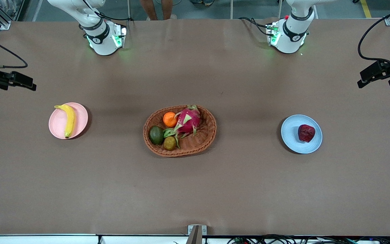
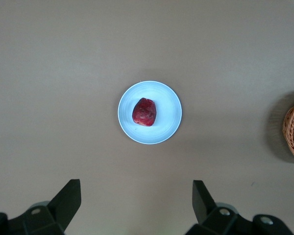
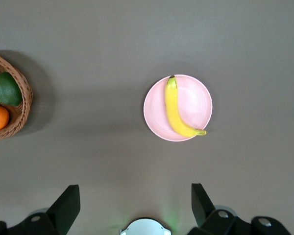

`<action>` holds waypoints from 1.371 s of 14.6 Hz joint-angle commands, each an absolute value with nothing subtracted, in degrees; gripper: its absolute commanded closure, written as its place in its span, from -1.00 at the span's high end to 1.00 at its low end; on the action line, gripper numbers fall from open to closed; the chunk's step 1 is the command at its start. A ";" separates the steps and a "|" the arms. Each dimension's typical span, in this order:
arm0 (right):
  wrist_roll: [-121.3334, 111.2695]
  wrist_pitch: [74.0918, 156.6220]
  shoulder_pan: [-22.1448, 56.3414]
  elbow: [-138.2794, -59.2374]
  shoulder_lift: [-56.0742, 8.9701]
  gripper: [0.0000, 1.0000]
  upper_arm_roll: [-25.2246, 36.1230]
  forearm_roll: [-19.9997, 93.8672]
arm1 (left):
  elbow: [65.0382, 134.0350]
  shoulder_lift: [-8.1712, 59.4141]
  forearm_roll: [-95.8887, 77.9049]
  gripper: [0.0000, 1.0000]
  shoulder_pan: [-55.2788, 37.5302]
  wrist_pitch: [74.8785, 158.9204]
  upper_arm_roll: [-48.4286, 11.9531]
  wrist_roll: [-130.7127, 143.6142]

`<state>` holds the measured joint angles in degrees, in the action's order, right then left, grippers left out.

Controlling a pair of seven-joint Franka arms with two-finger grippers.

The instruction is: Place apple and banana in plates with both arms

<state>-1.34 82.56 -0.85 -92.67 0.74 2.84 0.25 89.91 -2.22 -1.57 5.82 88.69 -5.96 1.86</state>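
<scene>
Apple (image 1: 306, 133): small, dark red, lumpy, firm; on blue plate (image 1: 291, 139), toward left arm's end of bench (image 1: 113, 189); likely light, best held across its widest part. Banana (image 1: 69, 119): long, curved, yellow, soft-skinned; on pink plate (image 1: 57, 123), toward right arm's end; hold mid-length. Plates smooth, shallow plastic. Left gripper (image 2: 137, 208) high over blue plate, jaws apart, empty; right gripper (image 3: 135, 208) high over pink plate, likewise.

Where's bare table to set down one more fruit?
Bare stretches lie between the pink plate and the wicker basket, and between the basket and the blue plate. The basket is crowded; the banana and apple occupy the plates.
</scene>
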 commanded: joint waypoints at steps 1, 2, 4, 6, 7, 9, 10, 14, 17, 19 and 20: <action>-1.49 84.20 -1.05 -97.73 5.27 1.00 2.55 0.35 | 89.82 -2.64 -1.67 1.00 5.89 88.86 -6.15 1.41; -1.49 84.11 -1.05 -97.73 5.88 1.00 2.55 0.35 | 89.82 -2.64 -1.67 1.00 5.89 88.86 -6.24 1.41; -1.41 83.76 -1.14 -97.65 6.85 1.00 2.64 0.35 | 89.82 -2.64 -1.67 1.00 5.89 88.86 -6.24 1.41; -1.41 84.19 -0.97 -96.86 6.94 1.00 2.55 0.35 | 89.82 -2.64 -1.67 1.00 5.89 88.94 -6.24 1.49; -1.49 84.55 -0.88 -96.42 6.86 1.00 2.46 0.35 | 89.82 -2.64 -1.67 1.00 5.89 88.86 -6.24 1.49; -1.41 85.34 -1.05 -96.50 6.77 1.00 2.55 0.79 | 89.82 -2.64 -1.67 1.00 5.89 88.86 -6.24 1.49; -1.41 85.34 -1.14 -96.50 6.68 1.00 2.64 1.14 | 89.82 -2.64 -1.67 1.00 5.89 88.86 -6.24 1.49; -2.71 85.17 -1.05 -96.77 6.59 1.00 2.64 1.23 | 89.74 -2.64 -1.67 1.00 5.89 88.86 -6.24 1.49; -5.80 85.08 -1.06 -96.77 6.50 1.00 2.64 1.14 | 89.74 -2.64 -1.67 1.00 5.89 88.86 -6.24 1.49; -5.80 85.08 -0.97 -96.77 6.50 1.00 2.64 1.06 | 89.74 -2.64 -1.67 1.00 5.89 88.86 -6.24 1.49; -5.80 85.08 -0.97 -96.77 6.59 1.00 2.64 1.05 | 89.74 -2.64 -1.67 1.00 5.89 88.94 -6.24 1.49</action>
<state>-5.03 84.71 -0.85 -95.67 5.62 2.74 0.81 89.92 -2.22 -1.57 5.82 88.69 -6.03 1.86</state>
